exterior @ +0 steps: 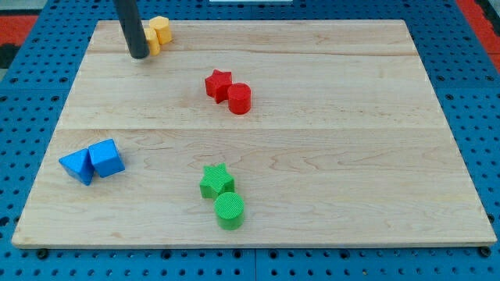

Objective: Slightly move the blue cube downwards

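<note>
The blue cube (106, 158) sits near the board's left edge, touching a second blue block, wedge-like in shape (76, 166), on its left. My tip (139, 55) is at the view's top left, far above the blue cube, right beside the yellow blocks (158, 33). The rod rises from the tip out of the top of the view.
A red star (219, 83) and red cylinder (240, 99) touch near the board's middle top. A green star (216, 181) and green cylinder (230, 210) touch at the bottom middle. The wooden board (351, 156) lies on a blue pegboard (476, 94).
</note>
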Robot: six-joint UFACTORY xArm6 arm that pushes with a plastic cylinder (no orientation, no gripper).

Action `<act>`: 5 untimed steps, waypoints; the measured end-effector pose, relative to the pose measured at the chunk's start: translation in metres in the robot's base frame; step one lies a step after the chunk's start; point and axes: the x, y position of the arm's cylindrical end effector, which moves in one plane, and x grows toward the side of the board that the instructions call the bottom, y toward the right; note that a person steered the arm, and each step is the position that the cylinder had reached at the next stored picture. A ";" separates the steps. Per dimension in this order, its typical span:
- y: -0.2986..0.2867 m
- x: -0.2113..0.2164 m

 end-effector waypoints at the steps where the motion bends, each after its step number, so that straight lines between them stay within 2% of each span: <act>1: 0.020 0.050; 2: 0.019 0.068; 4: -0.010 0.153; 5: -0.010 0.163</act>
